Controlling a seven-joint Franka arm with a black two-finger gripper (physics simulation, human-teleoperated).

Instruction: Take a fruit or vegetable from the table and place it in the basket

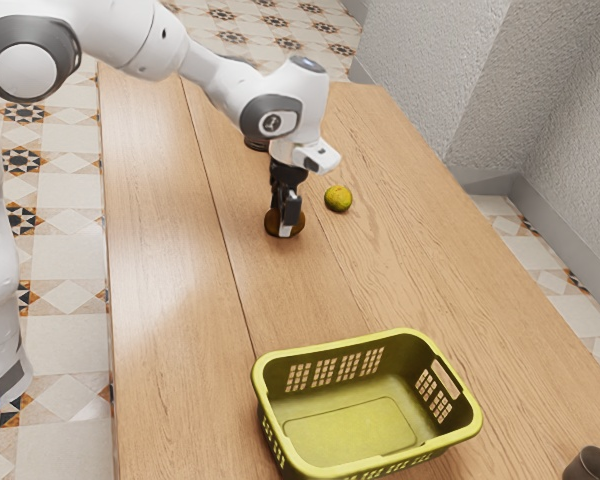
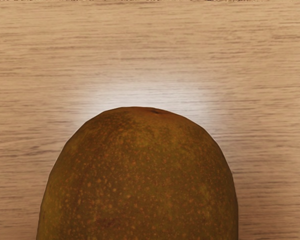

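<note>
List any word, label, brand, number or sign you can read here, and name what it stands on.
No text can be read in either view.
White and grey robot arm: a small mark on the round cap near its hand, too small to read.
Yellow-green openwork basket: none seen.
Brown-green speckled fruit: none seen.
Small round yellow-green fruit: none seen.

Open passage over table (image 1: 170,330) to basket (image 1: 410,360); rim (image 1: 330,346) bars low path; yellow-green fruit (image 1: 338,198) near gripper (image 1: 284,222).

The wood-grained surface (image 1: 160,300) is occupied by a yellow-green basket (image 1: 350,430), a brown speckled fruit (image 2: 140,185), a small round fruit (image 1: 338,199), a dark cup-like item (image 1: 593,466) and a partly hidden dark object (image 1: 257,145).
</note>
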